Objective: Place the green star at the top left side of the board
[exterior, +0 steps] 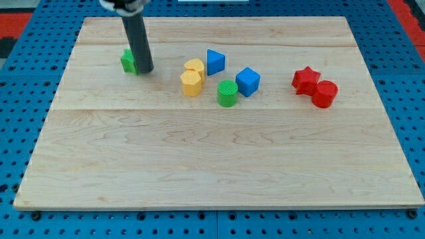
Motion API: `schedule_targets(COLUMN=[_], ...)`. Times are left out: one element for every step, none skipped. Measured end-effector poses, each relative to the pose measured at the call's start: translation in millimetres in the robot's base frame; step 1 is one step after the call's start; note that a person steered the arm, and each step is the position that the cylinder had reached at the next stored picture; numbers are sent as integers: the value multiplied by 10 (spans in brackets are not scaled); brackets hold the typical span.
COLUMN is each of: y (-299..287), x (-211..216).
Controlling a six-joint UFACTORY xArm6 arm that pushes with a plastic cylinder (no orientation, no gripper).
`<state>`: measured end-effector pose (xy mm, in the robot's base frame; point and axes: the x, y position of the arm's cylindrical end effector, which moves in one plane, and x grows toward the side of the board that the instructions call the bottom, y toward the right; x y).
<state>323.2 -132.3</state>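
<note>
Resting on a blue pegboard counter [20, 26], a pale wooden board [212, 159]. Standing near the board's top left, my tip [145, 70], the lower end of a dark rod serving as end effector; no jaws to spread or press together, nothing being pinched. Touching the tip on its left side, the green star [127, 61], partly hidden behind the rod, shape hard to confirm. Sitting right of the green star: two yellow blocks [192, 77] touching each other, then a blue triangular block [214, 61], a green cylinder [227, 93], a blue cube [248, 81]. Lying far right of the green star, a red star [305, 79] touching a red cylinder [325, 93].
</note>
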Motion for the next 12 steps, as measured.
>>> schedule_targets(y=[-230,-68,-400,-1136,-1233,-1123,-1126,-700,-693,-693,-314,-569], x=[-100,141,158,-6,-177,-300,257,182,-306,-339,-232,-565])
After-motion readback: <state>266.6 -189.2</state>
